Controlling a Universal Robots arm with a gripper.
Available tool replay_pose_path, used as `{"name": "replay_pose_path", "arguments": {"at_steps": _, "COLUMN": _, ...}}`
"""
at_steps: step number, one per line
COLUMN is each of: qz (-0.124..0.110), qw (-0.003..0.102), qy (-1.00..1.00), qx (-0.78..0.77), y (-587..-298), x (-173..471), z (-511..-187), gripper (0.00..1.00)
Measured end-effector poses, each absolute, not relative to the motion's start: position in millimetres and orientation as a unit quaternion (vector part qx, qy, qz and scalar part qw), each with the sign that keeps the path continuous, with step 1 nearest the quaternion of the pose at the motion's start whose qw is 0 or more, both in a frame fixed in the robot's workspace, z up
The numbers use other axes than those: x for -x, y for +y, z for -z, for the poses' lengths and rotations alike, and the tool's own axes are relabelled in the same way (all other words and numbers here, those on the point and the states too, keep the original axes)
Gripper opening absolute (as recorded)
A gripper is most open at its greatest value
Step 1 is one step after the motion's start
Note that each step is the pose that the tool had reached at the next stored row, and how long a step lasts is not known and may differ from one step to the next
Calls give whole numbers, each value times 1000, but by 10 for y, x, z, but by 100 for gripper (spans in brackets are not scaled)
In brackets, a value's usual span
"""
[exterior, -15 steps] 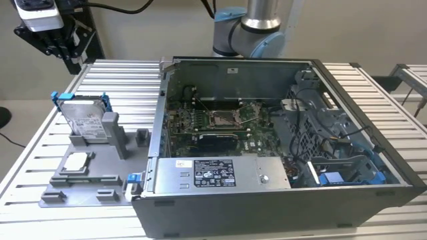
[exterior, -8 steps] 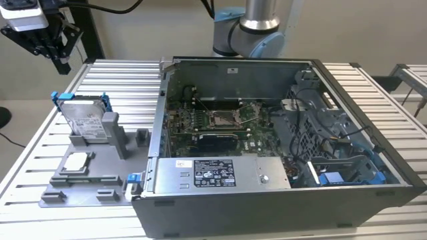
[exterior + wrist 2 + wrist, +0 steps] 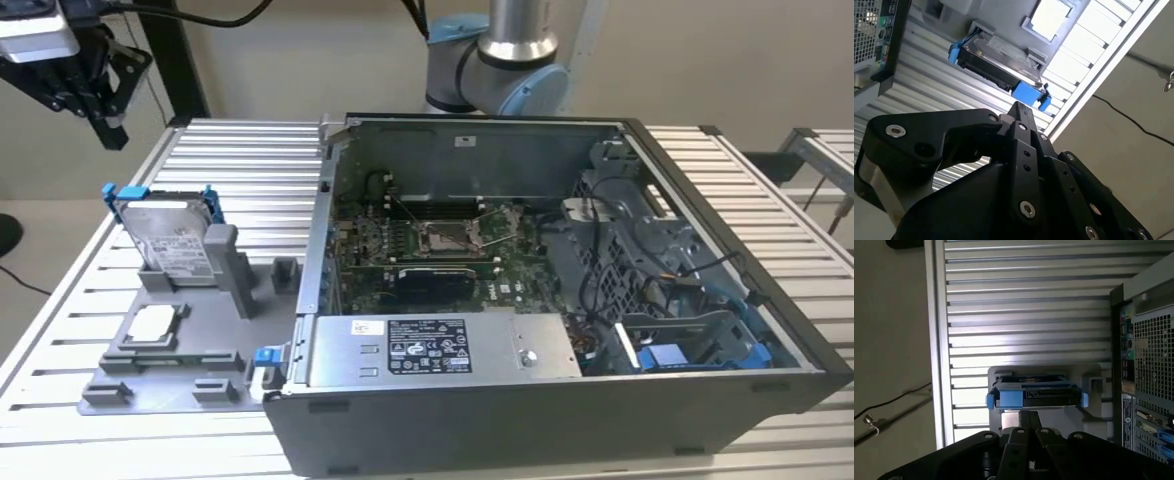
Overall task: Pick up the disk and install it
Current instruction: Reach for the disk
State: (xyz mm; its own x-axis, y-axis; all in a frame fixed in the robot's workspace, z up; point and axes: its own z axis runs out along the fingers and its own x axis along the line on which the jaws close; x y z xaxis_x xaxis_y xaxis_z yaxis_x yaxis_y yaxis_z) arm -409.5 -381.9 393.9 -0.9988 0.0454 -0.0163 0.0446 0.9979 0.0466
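Slatted aluminium table [image 3: 747, 200] is carrying an open dark-grey metal computer case [image 3: 441, 420]. At the exterior view's left, a grey plastic fixture [image 3: 174, 370] is holding the flat silver-grey, blue-bracketed disk [image 3: 167, 235] upright. Black gripper [image 3: 1028, 414] is hovering above it, well apart, fingers pressed together, empty.

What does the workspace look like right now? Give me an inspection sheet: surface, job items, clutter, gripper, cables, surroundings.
Surface: slatted metal table carrying a grey fixture tray.
Job's things: disk stands upright in the tray's holder, not gripped; open computer case beside the tray.
Clutter: small square chip lying in the tray.
Grippers: gripper shut, empty, pointed towards the disk and apart from it.
Cables: thin black cable on the floor beside the table; wires inside the case.
Surroundings: plain wall; second slatted table at the exterior view's right.
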Motion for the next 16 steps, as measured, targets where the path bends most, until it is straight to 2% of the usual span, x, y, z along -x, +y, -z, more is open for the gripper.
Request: {"name": "replay_pose_path", "arguments": {"at_steps": 16, "qz": -23, "qw": 8, "qy": 1000, "qx": 0, "y": -3822, "x": 4164, "z": -3939, "gripper": 0}}
